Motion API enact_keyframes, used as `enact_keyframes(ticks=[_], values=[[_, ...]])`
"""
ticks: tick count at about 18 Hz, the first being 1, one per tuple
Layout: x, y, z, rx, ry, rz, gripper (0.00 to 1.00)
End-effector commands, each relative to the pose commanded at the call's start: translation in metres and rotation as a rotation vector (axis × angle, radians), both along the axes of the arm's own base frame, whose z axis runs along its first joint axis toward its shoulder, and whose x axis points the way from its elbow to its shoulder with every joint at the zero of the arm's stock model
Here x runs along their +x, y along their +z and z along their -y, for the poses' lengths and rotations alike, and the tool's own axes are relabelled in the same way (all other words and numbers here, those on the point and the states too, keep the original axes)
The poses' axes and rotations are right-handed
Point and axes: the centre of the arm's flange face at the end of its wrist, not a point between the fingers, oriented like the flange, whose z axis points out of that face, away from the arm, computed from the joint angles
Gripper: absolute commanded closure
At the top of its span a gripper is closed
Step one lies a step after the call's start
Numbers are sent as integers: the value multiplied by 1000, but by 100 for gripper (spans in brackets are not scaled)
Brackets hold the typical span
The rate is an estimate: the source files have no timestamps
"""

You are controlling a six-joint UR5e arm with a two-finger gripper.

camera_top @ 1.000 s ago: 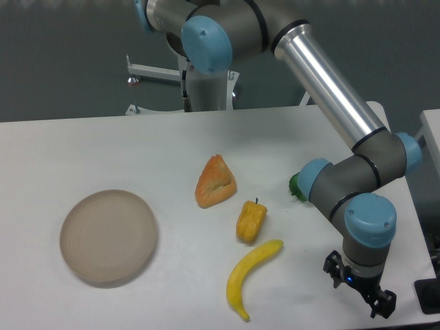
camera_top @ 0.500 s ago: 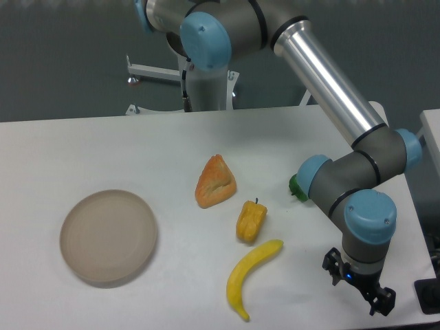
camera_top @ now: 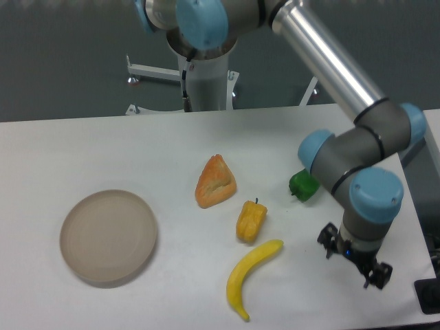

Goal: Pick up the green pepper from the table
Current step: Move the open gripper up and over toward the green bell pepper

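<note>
The green pepper (camera_top: 302, 185) lies on the white table (camera_top: 103, 144) at the right, partly covered by the arm's grey elbow joint. My gripper (camera_top: 354, 260) hangs near the table's front right edge, below and to the right of the pepper and well apart from it. Its dark fingers point down at the tabletop with nothing visible between them; at this size I cannot make out whether they are open or shut.
A yellow-orange pepper (camera_top: 251, 221) and a banana (camera_top: 251, 276) lie left of the gripper. An orange wedge-shaped piece (camera_top: 215, 182) sits further back. A round beige plate (camera_top: 108, 236) rests at the left. The arm's silver link (camera_top: 330, 62) crosses above the right side.
The arm has swung up and a little to the left. The elbow has uncovered more of the green pepper. The gripper has risen slightly, closer to the pepper.
</note>
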Motion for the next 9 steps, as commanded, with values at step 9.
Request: enact_keyframes(ticks=[9], values=[[5, 2, 88, -121, -45, 124, 0]])
